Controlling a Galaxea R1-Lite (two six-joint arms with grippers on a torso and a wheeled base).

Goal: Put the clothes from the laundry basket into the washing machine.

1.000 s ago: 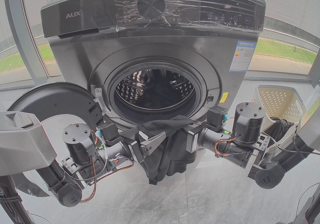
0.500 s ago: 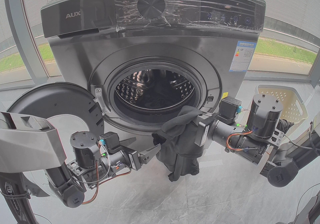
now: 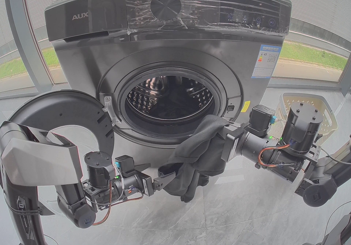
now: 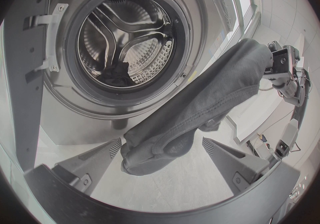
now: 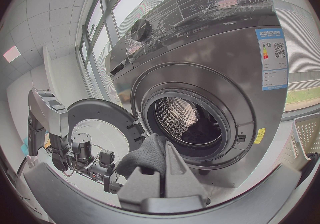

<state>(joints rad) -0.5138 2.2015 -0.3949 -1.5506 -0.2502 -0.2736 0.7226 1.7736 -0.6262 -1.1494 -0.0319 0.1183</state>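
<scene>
- Right gripper (image 3: 223,130): clamped on the top edge of a dark grey garment (image 3: 197,150).
- Garment hangs from it, sloping down to the left gripper (image 3: 162,172).
- Left gripper: fingers spread wide, with the garment's lower fold between them. Can't tell if it touches them.
- Washing machine (image 3: 164,52): open drum (image 4: 123,41) just beyond both grippers, dark cloth (image 4: 115,73) inside.
- Laundry basket (image 3: 325,110): behind the right gripper.
</scene>
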